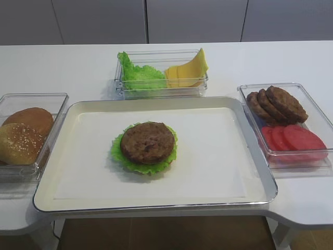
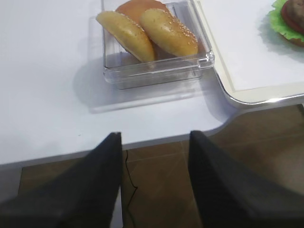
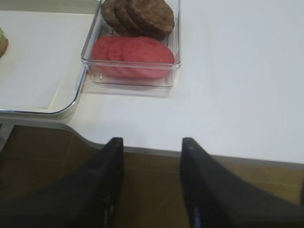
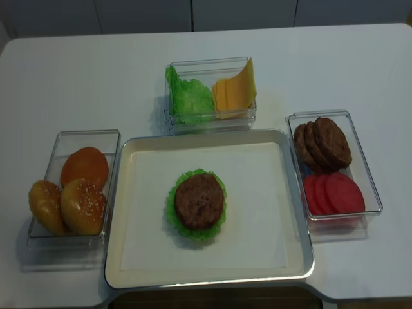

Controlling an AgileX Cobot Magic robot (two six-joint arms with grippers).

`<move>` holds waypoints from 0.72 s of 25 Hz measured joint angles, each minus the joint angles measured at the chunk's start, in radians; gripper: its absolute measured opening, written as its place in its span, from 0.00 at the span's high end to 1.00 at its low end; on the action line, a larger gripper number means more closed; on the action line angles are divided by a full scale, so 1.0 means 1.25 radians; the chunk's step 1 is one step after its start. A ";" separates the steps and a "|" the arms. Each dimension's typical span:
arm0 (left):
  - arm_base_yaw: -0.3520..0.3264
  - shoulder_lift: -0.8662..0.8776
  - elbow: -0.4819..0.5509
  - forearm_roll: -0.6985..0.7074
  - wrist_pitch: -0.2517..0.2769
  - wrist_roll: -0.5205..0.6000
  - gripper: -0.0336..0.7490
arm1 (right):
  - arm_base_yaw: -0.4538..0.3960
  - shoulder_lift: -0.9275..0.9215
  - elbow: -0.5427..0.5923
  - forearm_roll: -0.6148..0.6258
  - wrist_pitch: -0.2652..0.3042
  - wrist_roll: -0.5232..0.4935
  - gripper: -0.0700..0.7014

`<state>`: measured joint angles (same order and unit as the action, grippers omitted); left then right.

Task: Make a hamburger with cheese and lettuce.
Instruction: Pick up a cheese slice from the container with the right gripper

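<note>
The hamburger (image 1: 148, 142), a brown patty on the ruffled green lettuce (image 1: 115, 151), sits on the white tray (image 1: 73, 110), left of its middle; it also shows in the realsense view (image 4: 199, 201). Its edge shows at the top right of the left wrist view (image 2: 290, 12). Yellow cheese (image 1: 188, 71) slices lean in the right half of the back box. My left gripper (image 2: 155, 135) is open and empty off the table's front edge, near the bun box. My right gripper (image 3: 152, 141) is open and empty off the front edge, near the tomato box. Neither gripper shows in the exterior views.
A clear box of sesame bun halves (image 1: 23, 136) stands left of the tray. A clear box with overlapping patties (image 1: 277, 104) and tomato slices (image 1: 294, 140) stands to the right. A heap of green leaves (image 1: 139, 76) shares the back box with the cheese.
</note>
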<state>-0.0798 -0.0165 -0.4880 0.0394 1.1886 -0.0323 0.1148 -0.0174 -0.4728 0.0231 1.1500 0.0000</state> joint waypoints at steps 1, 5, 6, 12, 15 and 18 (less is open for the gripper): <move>0.000 0.000 0.000 0.000 0.000 0.000 0.52 | 0.000 0.000 0.000 0.004 0.000 0.000 0.50; 0.000 0.000 0.000 0.000 0.000 0.000 0.52 | 0.000 0.000 0.000 0.010 0.000 0.000 0.50; 0.000 0.000 0.000 0.000 0.000 0.000 0.52 | 0.000 0.000 0.000 0.010 0.000 0.000 0.50; 0.000 0.000 0.000 0.000 0.000 0.000 0.52 | 0.000 0.002 -0.010 0.035 0.000 -0.008 0.50; 0.000 0.000 0.000 0.000 0.000 0.000 0.52 | 0.000 0.045 -0.039 0.039 0.000 -0.017 0.50; 0.000 0.000 0.000 0.000 0.000 0.000 0.52 | 0.000 0.128 -0.076 0.039 -0.011 -0.037 0.50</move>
<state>-0.0798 -0.0165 -0.4880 0.0394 1.1886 -0.0323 0.1148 0.1425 -0.5679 0.0717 1.1361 -0.0464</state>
